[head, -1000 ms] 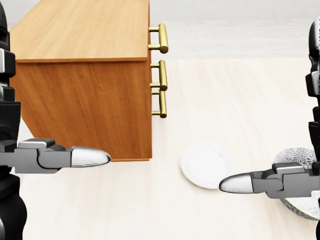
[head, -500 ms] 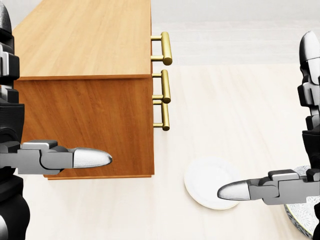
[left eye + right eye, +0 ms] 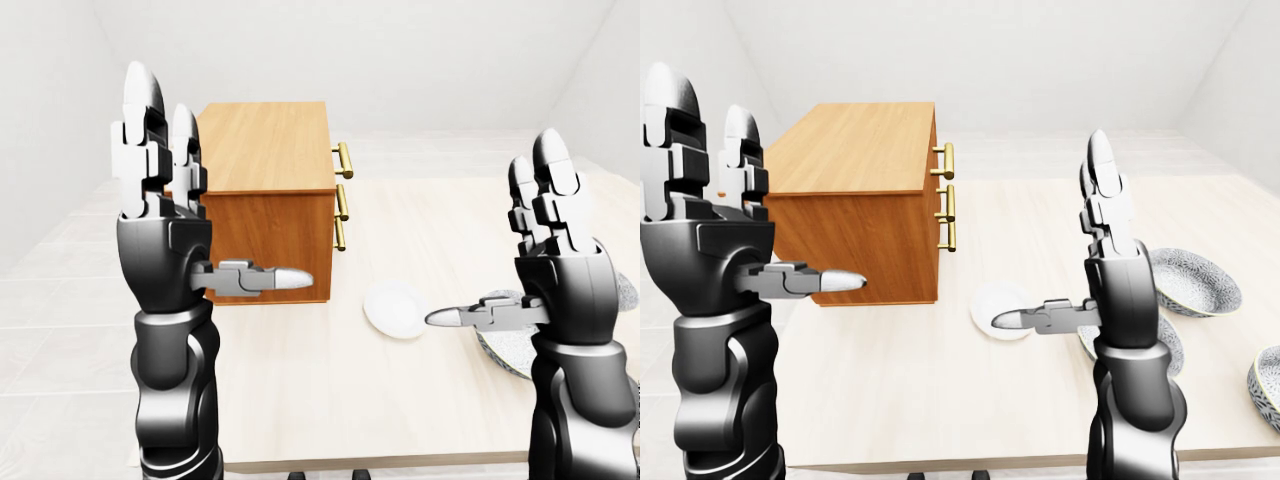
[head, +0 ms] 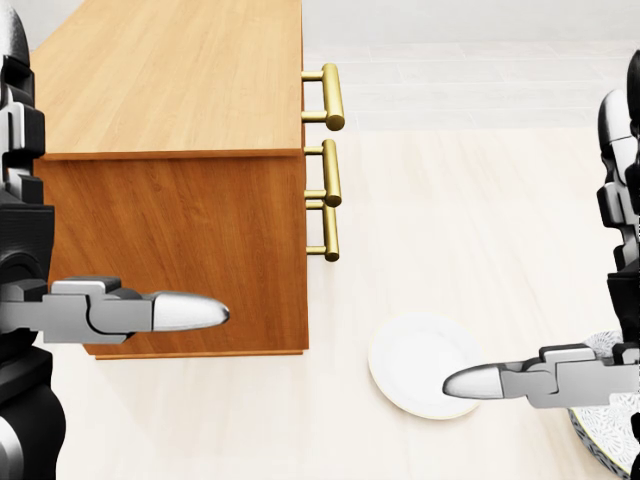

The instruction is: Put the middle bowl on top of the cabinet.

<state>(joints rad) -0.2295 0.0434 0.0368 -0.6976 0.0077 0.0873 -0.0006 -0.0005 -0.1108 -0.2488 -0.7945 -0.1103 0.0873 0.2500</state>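
Table top (image 3: 300,390) bore the cabinet (image 3: 265,170) and, right of centre in the right-eye view, what I judged the middle bowl (image 3: 1172,346), half hidden behind my right hand (image 3: 1120,290), which stood open and empty like my left hand (image 3: 160,240); a blind reach risked nudging the white plate (image 4: 412,362) or seizing a neighbouring bowl (image 3: 1196,280).

cabinet (image 4: 170,80) top bare; brass handles (image 4: 330,95) jut right; white plate (image 4: 415,365) near base

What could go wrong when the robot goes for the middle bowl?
The right hand hides part of one patterned bowl, and another bowl sits close by, so it might grab the wrong one. Its thumb hangs over the white dish, which could get bumped. A bowl lifted onto the cabinet could hit the gold handles.
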